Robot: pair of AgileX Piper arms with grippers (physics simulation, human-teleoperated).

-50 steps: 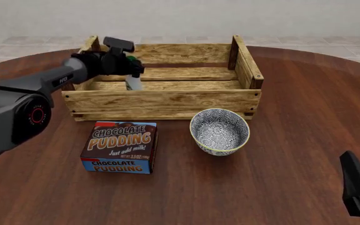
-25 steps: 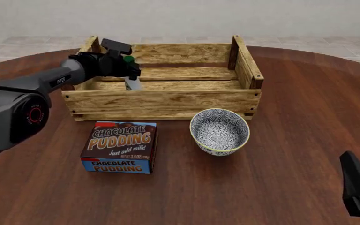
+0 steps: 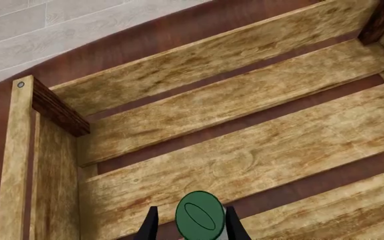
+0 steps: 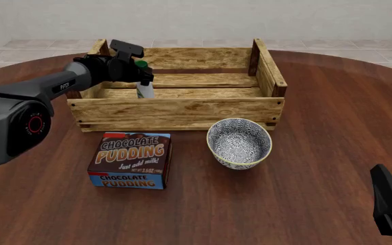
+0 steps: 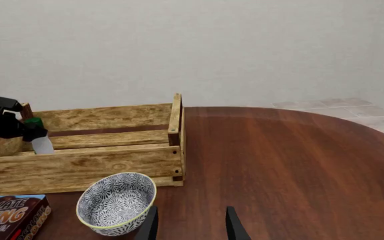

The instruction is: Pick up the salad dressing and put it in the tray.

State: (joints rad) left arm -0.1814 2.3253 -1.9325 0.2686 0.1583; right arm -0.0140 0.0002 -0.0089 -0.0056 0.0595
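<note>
Bottle (image 4: 144, 90) upright inside tray (image 4: 182, 109), near its 9 o'clock end, base hidden behind front wall — seated on slats or hanging above them, cannot tell. Left gripper (image 4: 141, 76) at cap; in wrist view fingers (image 3: 149, 227) flank green cap (image 3: 199, 213), contact unclear, so grip state undetermined. Right gripper (image 5: 190, 222) parted, idle over table at 5 o'clock, clear of bowl (image 4: 240, 143).

Risks:
- release while still high: slim bottle drops, topples on slats
- retreat sideways: finger clips cap, tips bottle
- arm grazes tray wall on exit, shifts tray
</note>
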